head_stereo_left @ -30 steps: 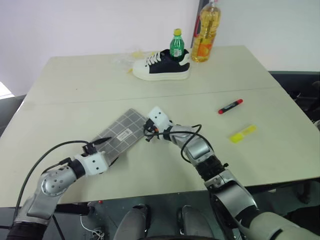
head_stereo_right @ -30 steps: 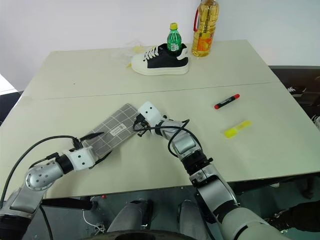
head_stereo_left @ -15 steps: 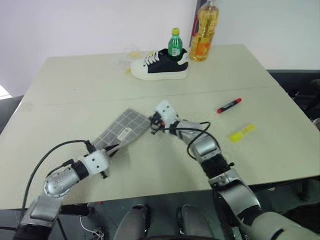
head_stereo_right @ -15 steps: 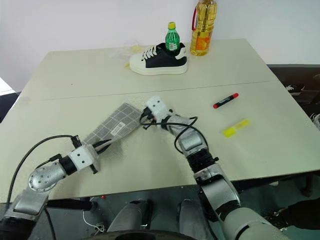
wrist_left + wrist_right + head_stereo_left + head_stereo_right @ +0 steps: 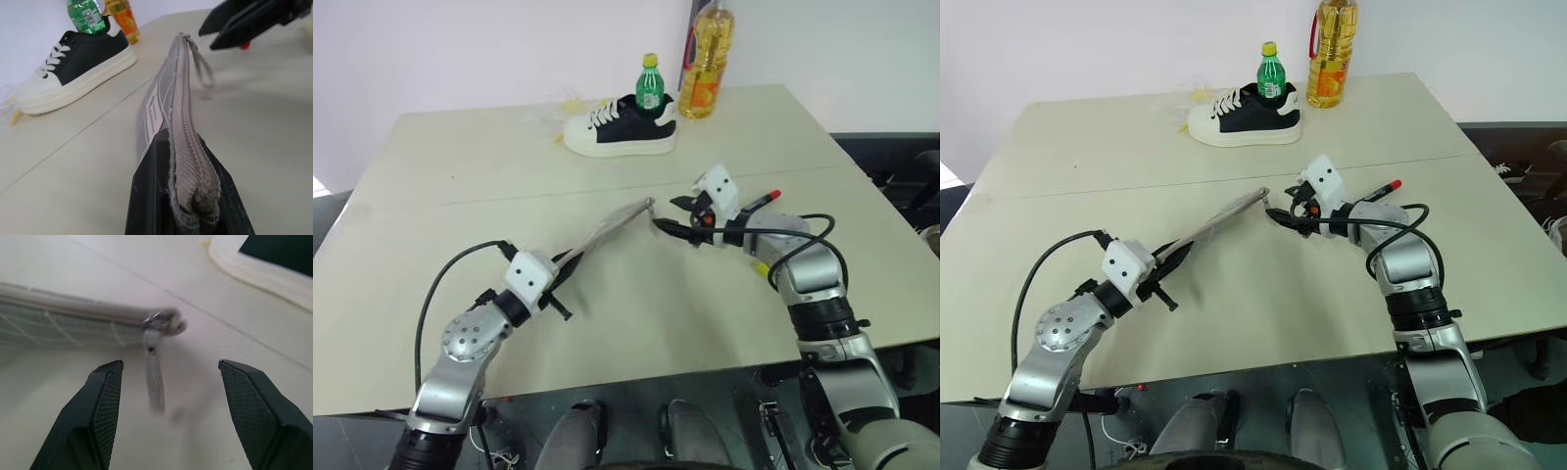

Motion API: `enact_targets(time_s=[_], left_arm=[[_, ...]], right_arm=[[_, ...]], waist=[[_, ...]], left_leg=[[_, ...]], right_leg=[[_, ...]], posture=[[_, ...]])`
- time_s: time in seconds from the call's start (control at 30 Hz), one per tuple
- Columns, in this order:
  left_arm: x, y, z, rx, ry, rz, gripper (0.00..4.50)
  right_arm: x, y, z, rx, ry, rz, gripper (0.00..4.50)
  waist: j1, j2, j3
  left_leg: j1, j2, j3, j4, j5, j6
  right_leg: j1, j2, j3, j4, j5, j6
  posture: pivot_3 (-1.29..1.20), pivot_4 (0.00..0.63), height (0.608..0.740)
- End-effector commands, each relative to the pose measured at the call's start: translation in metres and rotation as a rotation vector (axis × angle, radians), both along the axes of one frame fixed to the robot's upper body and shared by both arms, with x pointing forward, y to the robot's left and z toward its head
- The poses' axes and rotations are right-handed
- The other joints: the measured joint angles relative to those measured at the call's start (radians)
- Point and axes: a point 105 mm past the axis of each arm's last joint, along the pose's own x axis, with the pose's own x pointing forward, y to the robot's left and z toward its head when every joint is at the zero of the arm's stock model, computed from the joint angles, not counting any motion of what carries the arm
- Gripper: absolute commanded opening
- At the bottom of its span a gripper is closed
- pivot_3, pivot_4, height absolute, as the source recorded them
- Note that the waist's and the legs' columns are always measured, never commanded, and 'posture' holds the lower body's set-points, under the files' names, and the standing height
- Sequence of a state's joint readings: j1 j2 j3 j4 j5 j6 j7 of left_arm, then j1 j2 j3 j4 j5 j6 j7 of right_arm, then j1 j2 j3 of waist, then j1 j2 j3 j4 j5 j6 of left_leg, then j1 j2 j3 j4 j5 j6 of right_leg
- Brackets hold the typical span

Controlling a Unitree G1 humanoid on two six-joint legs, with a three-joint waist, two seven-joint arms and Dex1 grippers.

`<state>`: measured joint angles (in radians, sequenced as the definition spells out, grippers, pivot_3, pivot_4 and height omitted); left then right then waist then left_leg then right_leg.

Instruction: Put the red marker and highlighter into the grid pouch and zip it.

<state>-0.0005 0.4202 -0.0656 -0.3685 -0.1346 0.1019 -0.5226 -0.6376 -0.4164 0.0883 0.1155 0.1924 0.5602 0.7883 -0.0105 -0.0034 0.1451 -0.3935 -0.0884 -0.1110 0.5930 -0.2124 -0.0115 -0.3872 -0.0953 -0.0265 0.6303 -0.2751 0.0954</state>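
The left pincer (image 5: 188,196) is clamping the grid pouch (image 5: 607,228) edge-up; the right pincer (image 5: 164,382), standing wide, is facing the zip pull (image 5: 152,367). Next: pinching it to unzip.

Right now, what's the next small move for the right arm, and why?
Probably ease the right gripper forward and close on the zip pull: its fingers stand open either side of the dangling pull, while the left gripper holds the grid pouch on edge.

Pale table (image 5: 460,166) with a seam across it
A sneaker (image 5: 617,125), oil bottle (image 5: 703,61) and red marker (image 5: 1381,189) rest on it.
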Motion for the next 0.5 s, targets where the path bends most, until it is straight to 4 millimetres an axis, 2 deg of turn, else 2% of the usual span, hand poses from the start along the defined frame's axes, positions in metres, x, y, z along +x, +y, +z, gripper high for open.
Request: enact_targets(time_s=[0.03,0.07,0.17,0.33,0.43,0.5], left_arm=[[-0.003,-0.010,0.013,0.000,-0.057,-0.035,0.00],[-0.003,-0.011,0.013,0.002,-0.058,-0.039,0.00],[-0.005,-0.013,0.013,0.003,-0.060,-0.051,0.00],[-0.005,-0.015,0.012,0.009,-0.062,-0.055,0.00],[-0.004,-0.017,0.011,0.014,-0.066,-0.053,0.00],[0.000,-0.020,0.010,0.019,-0.074,-0.047,0.00]], right_arm=[[0.005,0.008,0.012,0.024,-0.038,-0.009,3.32],[0.006,0.009,0.012,0.019,-0.041,-0.017,3.32],[0.009,0.008,0.010,0.032,-0.023,-0.038,2.51],[0.008,0.006,0.010,0.009,-0.024,-0.037,0.05],[0.005,0.008,0.013,-0.011,-0.038,-0.029,0.05],[0.001,0.009,0.012,-0.090,-0.074,-0.009,0.05]], waist=[[0.000,0.000,0.000],[0.001,0.000,0.000],[0.002,0.000,0.000],[0.001,0.000,0.000],[0.001,0.000,0.000],[0.002,0.000,0.000]], left_leg=[[0.000,0.000,0.000,0.000,0.000,0.000],[0.000,0.000,0.000,0.000,0.000,0.000],[0.000,-0.001,0.000,0.000,0.000,0.000],[-0.001,-0.001,0.000,0.000,0.000,0.000],[-0.001,-0.001,0.000,0.000,0.000,0.000],[-0.001,-0.001,0.000,0.000,0.000,0.000]], right_leg=[[0.000,0.000,0.000,0.000,0.000,0.000],[0.000,0.000,0.000,0.000,0.000,0.000],[0.000,-0.001,0.000,-0.001,0.000,0.000],[0.000,-0.001,0.000,-0.001,0.000,0.000],[0.000,-0.001,0.000,-0.001,0.000,0.000],[0.000,-0.001,0.000,-0.001,0.000,0.000]], posture=[[0.00,0.150,0.738],[0.00,0.150,0.738],[0.00,0.150,0.738],[0.00,0.150,0.738],[0.00,0.150,0.738],[0.00,0.150,0.738]])
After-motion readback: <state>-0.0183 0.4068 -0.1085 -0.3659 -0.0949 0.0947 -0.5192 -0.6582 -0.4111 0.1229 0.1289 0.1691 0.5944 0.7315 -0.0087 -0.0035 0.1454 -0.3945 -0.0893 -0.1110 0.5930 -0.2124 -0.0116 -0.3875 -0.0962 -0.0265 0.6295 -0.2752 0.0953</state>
